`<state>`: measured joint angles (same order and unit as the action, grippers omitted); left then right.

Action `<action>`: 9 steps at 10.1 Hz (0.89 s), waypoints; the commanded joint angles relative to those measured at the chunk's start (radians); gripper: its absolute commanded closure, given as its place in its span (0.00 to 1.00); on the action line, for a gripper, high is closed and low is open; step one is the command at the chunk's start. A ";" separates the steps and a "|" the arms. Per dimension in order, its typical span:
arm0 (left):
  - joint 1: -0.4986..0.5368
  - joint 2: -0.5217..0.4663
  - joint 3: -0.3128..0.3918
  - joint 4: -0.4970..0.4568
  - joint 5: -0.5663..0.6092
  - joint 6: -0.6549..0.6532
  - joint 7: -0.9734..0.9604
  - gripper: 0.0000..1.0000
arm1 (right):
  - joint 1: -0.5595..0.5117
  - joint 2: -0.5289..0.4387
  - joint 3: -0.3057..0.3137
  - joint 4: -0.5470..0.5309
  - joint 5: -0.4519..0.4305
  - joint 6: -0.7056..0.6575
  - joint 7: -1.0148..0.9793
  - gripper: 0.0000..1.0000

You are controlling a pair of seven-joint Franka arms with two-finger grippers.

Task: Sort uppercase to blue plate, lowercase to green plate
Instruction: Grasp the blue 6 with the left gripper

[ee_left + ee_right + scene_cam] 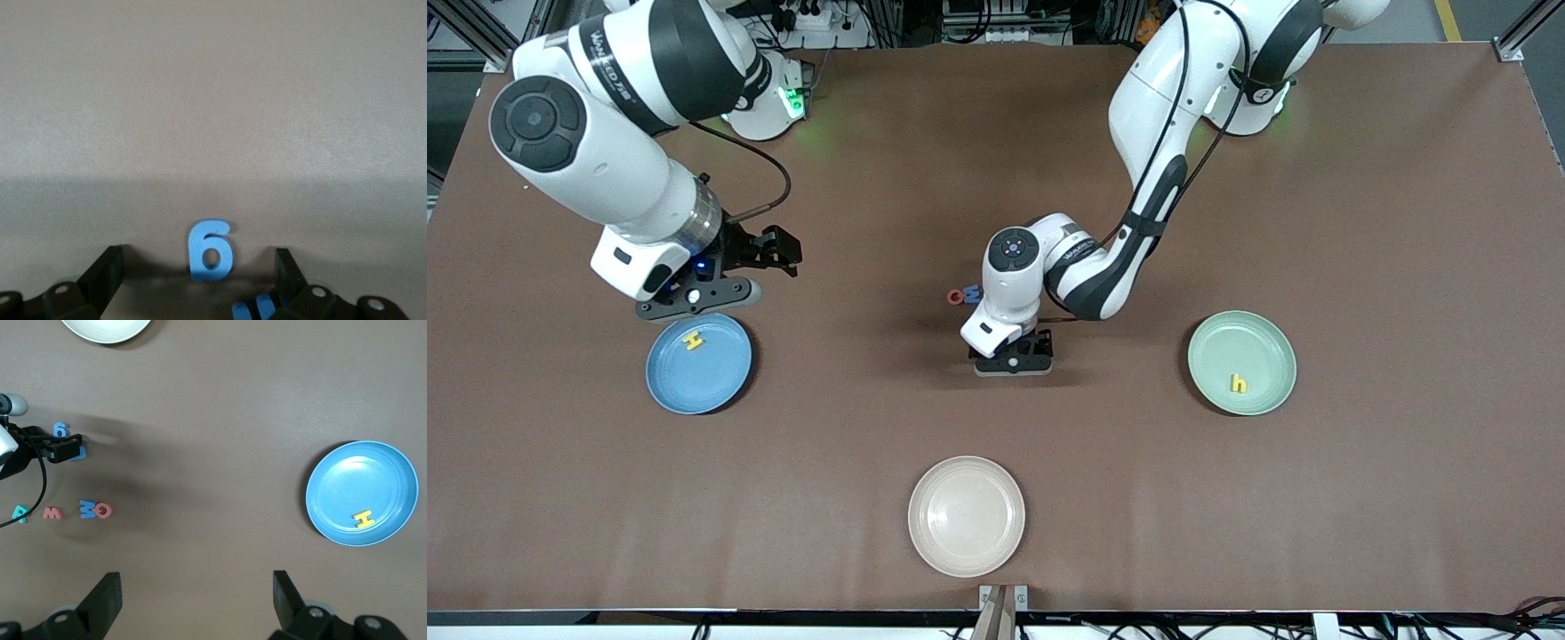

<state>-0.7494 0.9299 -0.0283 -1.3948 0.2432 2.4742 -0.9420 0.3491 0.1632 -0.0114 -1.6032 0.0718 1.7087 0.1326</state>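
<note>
Now left pincer (1014, 354) low, spread astride blue g (211, 250); right pincer (769, 258) spread

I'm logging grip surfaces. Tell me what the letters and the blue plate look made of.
Blue g: likely foam, matte, with thick die-cut edges. Yellow H looks the same soft, dull stock. Blue plate: probably plastic or wheat-straw composite, smooth with a faint sheen on its rim; the look leaves this open.

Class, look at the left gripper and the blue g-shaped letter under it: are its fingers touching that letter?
Apart. In the left wrist view the blue letter lies on the table between the left gripper's open fingers, with bare table showing on both sides.
</note>
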 commanded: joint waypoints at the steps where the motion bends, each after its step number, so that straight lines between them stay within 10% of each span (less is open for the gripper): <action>1: -0.011 0.013 0.014 0.025 0.051 -0.023 0.005 0.00 | -0.004 -0.007 0.002 0.008 0.019 -0.015 -0.010 0.00; 7: -0.011 0.010 0.014 0.026 0.056 -0.023 0.003 0.01 | -0.002 -0.007 0.004 0.008 0.019 -0.015 -0.010 0.00; 9: -0.010 0.006 0.014 0.025 0.054 -0.024 -0.004 0.94 | -0.002 -0.005 0.004 0.008 0.019 -0.015 -0.008 0.00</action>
<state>-0.7497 0.9303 -0.0272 -1.3886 0.2743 2.4700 -0.9408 0.3495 0.1632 -0.0101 -1.6032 0.0725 1.7084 0.1321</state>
